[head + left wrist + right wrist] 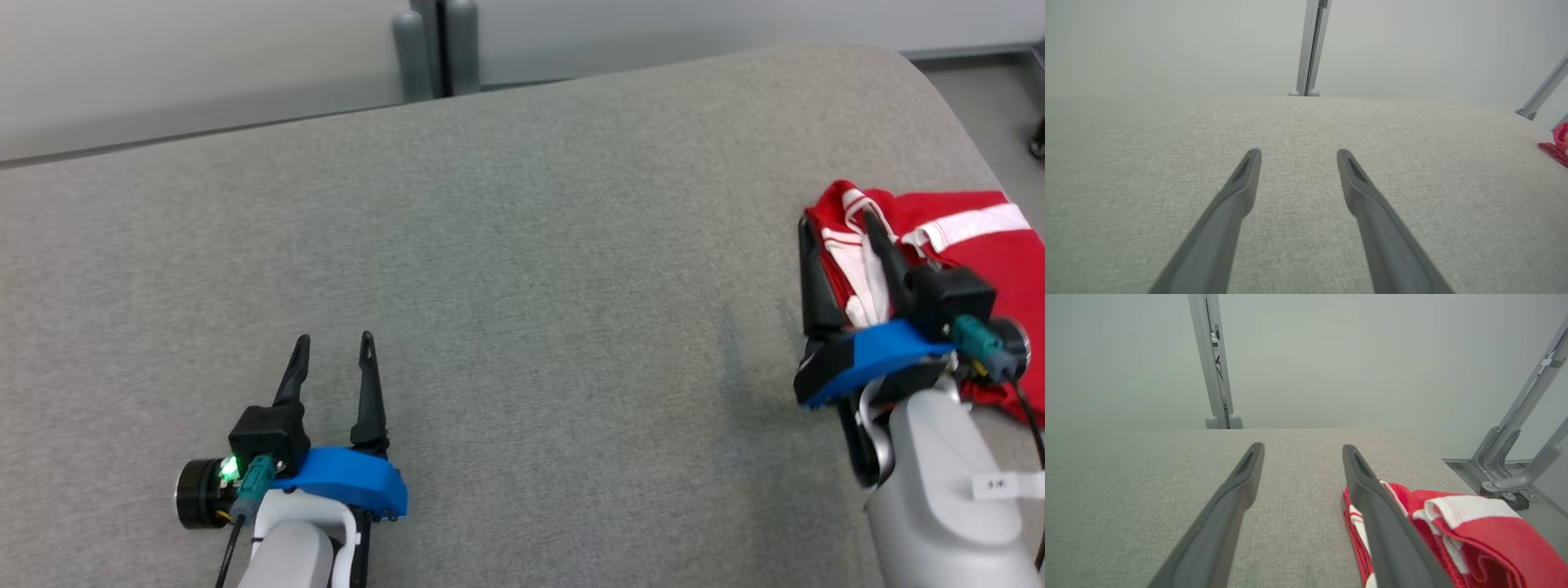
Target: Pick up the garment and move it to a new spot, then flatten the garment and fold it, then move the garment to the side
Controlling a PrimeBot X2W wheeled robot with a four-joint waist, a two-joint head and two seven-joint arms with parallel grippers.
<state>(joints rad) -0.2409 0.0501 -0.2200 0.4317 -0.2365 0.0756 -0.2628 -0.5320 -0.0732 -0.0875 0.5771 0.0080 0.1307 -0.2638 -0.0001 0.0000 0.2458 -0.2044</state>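
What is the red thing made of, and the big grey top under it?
The red garment looks like soft matte cloth with stitched white bands; it bunches in folds. The grey top looks like woven fabric, perhaps over padding: fine speckled weave, rounded edge.

My left gripper point(335, 335) with two long dark tapered fingers point(369, 384), my right gripper point(838, 219) alike, blue wrist brackets point(351, 482), pale grey forearms point(939, 490), teal cable plugs point(255, 478), a green light point(229, 468), a white label point(998, 485)
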